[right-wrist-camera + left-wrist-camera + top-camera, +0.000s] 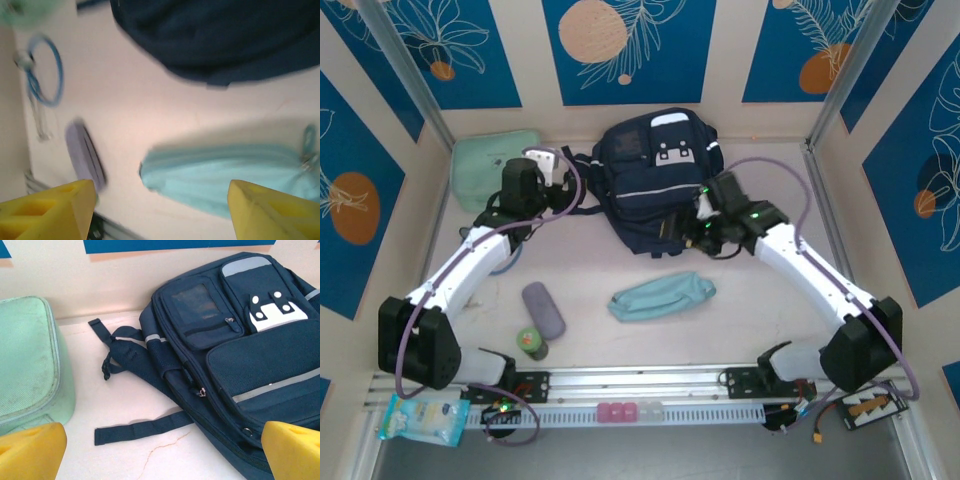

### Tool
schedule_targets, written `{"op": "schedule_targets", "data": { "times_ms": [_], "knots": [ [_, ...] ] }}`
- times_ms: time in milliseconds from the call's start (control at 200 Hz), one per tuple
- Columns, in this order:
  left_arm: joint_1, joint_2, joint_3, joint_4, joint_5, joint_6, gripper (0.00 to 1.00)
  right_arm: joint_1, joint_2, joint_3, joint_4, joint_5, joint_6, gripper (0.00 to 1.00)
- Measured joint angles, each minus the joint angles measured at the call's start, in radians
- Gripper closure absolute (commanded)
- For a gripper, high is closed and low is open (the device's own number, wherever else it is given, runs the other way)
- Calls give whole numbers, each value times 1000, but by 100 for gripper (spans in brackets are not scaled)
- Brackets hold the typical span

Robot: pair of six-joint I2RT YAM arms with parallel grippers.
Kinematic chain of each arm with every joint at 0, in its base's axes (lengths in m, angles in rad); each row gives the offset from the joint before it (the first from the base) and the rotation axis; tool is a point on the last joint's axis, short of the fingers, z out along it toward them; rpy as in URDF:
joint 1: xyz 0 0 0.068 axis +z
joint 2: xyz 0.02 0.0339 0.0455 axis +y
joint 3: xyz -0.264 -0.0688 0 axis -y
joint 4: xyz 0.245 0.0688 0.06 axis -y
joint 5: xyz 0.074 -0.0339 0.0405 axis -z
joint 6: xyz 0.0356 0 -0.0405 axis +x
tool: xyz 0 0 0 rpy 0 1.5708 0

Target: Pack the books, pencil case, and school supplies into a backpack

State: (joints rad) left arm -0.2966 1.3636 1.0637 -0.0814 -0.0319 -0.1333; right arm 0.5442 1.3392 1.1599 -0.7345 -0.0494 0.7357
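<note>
The navy backpack (650, 175) lies flat at the back centre, front pockets up; it is also in the left wrist view (240, 350) and blurred in the right wrist view (225, 35). My left gripper (548, 165) (162, 460) is open just left of it, over a loose strap (142, 427), holding nothing. At the pack's near edge my right gripper (682, 228) (160, 215) hangs open and empty above the table. Below it are the light-blue pencil case (662, 296) (225, 172) and the greyish-purple school supplies case (543, 310) (85, 155). The books are out of view.
A mint-green bag (495, 155) (27, 360) stands at the back left, close beside my left gripper. A small green bottle (531, 343) sits near the front rail by the purple case. A wipes packet (420, 418) lies off the front left corner.
</note>
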Motion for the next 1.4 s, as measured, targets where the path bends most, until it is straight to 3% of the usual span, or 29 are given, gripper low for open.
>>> {"op": "schedule_targets", "data": {
  "times_ms": [170, 325, 490, 665, 775, 885, 1045, 1195, 1275, 1400],
  "knots": [
    [0, -2, -10, 0, 3, 4, 0, 137, 102, -66, 0, 11, -2, 30],
    [0, -1, -10, -1, 39, 11, 0, 146, 178, -124, 37, -22, -3, 31],
    [0, 18, 5, -16, 114, 31, 0, 38, 191, -228, 95, -71, -13, 32],
    [-10, 106, 90, -60, 197, 75, 0, -106, 181, -266, 68, -36, -86, 33],
    [-59, 187, 178, -114, 212, 160, 0, -201, 146, -258, 29, 17, -119, 32],
    [-166, 289, 295, -193, 192, 317, 0, -265, 78, -257, 6, 50, -125, 32],
    [-299, 488, 524, -367, 182, 556, 17, -320, -47, -257, -12, 40, -100, 31],
    [-311, 653, 728, -537, 195, 711, 40, -358, -145, -275, -6, 3, -52, 30],
    [-305, 730, 837, -612, 201, 758, 44, -365, -180, -300, 2, -19, -23, 30],
    [-301, 818, 973, -711, 232, 822, 41, -367, -191, -327, 9, -47, 12, 30]
  ]
}}
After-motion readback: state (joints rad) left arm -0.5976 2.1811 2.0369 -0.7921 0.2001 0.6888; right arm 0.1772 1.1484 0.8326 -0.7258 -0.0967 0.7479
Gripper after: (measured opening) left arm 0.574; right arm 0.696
